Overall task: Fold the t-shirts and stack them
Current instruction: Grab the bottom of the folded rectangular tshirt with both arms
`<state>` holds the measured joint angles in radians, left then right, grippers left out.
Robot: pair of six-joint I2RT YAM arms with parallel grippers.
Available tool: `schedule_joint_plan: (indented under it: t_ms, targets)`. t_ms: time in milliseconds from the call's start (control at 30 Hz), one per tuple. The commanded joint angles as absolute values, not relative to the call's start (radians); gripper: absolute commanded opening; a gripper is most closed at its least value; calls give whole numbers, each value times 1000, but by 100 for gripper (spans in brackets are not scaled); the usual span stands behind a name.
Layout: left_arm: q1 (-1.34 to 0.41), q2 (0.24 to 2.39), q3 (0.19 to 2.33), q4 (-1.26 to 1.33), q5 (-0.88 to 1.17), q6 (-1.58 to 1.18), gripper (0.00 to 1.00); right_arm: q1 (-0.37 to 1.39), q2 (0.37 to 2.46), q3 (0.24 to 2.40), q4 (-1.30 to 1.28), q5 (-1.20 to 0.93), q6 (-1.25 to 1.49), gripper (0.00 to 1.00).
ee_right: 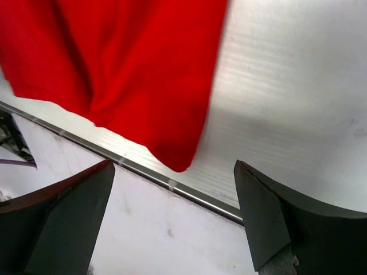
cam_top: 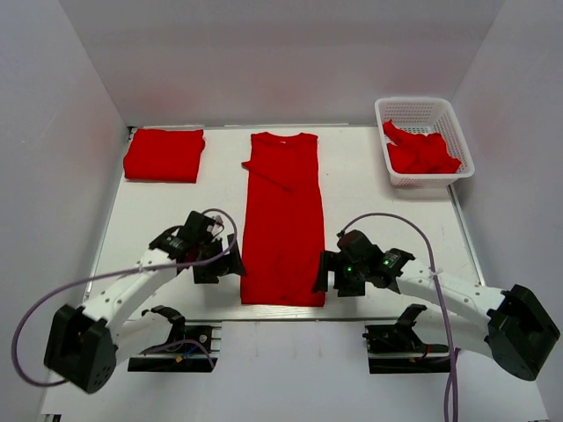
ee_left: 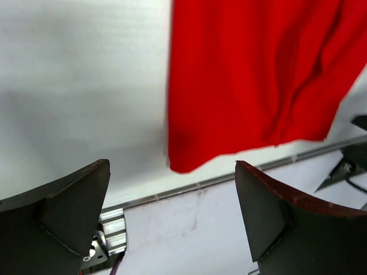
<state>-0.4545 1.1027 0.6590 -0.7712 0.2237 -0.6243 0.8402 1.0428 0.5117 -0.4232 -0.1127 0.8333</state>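
A red t-shirt lies flat in the middle of the table, folded into a long strip, collar at the far end. Its lower left corner and lower right corner show just ahead of the wrist cameras. My left gripper hovers open at the strip's lower left edge, holding nothing. On the other side my right gripper is open too, beside the lower right edge. A folded red t-shirt rests at the far left. More red t-shirts are crumpled in the basket.
A white lattice basket stands at the far right. A metal rail runs along the white mat's near edge, just below the shirt's hem. The arm bases sit below it. White walls enclose the table.
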Motion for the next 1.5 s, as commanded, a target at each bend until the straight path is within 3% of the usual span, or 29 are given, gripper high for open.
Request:
schedule_joint_plan:
  t_ms: [0, 333, 733, 800, 900, 933, 1033, 1100, 1133, 1200, 1467]
  targets:
    - [-471, 976, 572, -773, 281, -669, 100, 845, 1077, 497, -402, -158, 903, 90]
    - [-521, 888, 436, -671, 342, -727, 93, 844, 1163, 483, -351, -183, 888, 89]
    - [-629, 1106, 407, -551, 304, -736, 76, 842, 1298, 506, -273, -267, 833, 78]
    - [-641, 1141, 416, -551, 282, -747, 73, 842, 1311, 515, -275, -271, 828, 74]
    - [-650, 1173, 425, -551, 273, -756, 51, 842, 1324, 515, -278, -259, 822, 56]
    - [-661, 1173, 425, -551, 262, -756, 47, 839, 1327, 515, -288, -253, 825, 41]
    - [-670, 1192, 445, -551, 253, -756, 32, 841, 1319, 522, -314, -216, 828, 16]
    - [-681, 1201, 466, -560, 253, -756, 23, 841, 1312, 526, -319, -204, 816, 6]
    - [-681, 1201, 466, -560, 241, -756, 10, 844, 1299, 532, -321, -199, 813, 0]
    - [-690, 1201, 505, -571, 232, -756, 0, 842, 1296, 538, -322, -189, 801, 0]
    - [-699, 1178, 664, -607, 255, -726, 0, 841, 1247, 613, -328, -164, 735, 0]
